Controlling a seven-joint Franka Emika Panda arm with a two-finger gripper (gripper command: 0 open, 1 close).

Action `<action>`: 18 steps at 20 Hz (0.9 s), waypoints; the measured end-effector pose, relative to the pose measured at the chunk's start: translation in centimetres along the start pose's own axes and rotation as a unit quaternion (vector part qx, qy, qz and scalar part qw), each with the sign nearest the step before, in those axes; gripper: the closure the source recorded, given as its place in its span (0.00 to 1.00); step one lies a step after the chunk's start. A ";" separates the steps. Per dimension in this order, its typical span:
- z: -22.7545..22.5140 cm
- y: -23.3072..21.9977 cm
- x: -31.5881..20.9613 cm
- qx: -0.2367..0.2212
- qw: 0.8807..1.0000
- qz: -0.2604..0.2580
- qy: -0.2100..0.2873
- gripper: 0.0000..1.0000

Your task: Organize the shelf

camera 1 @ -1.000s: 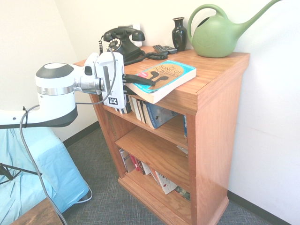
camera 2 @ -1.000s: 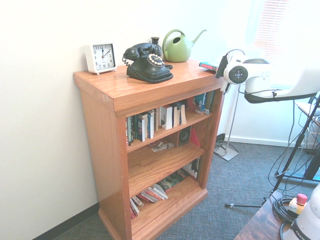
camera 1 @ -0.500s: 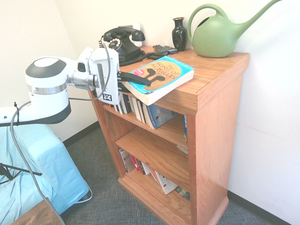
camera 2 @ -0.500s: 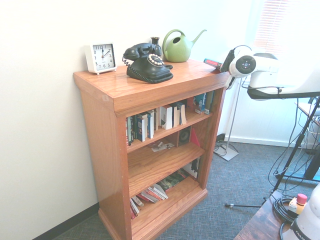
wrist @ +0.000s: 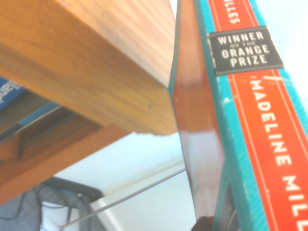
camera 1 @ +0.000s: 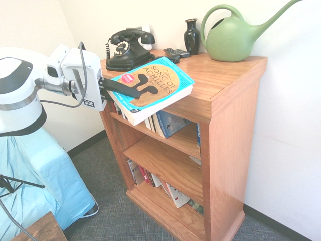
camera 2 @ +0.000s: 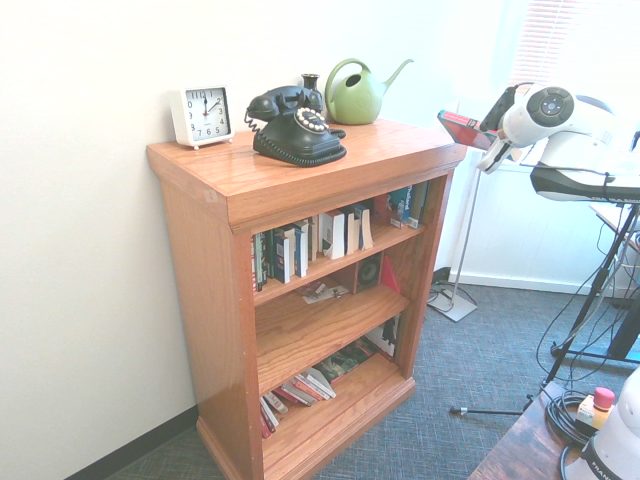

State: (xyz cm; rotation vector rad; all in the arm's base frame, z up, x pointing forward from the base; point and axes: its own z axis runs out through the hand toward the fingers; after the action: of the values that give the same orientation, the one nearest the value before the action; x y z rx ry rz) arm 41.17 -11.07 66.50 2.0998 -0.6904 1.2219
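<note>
Compared with a second ago, we see the hand (camera 1: pixel 134 88) pulled back from the shelf (camera 1: pixel 215 95) and raised, dragging the book (camera 1: pixel 150 88) with it. The book lay flat on the shelf's top; now most of it overhangs the front edge, tilted, its far end near the black telephone (camera 1: pixel 125 47). The hand is clamped on the book, one finger across the cover. The book's long axis runs from the hand toward the shelf's top and the green watering can (camera 1: pixel 233 35). The shelf stands upright against the wall, its open front facing the room.
</note>
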 end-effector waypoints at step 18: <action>-2.5 3.8 -11.5 0.097 0.989 0.067 -0.094 1.00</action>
State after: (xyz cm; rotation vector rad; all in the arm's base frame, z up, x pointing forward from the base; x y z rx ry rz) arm 31.98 -10.31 58.16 2.3860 -0.8394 1.2138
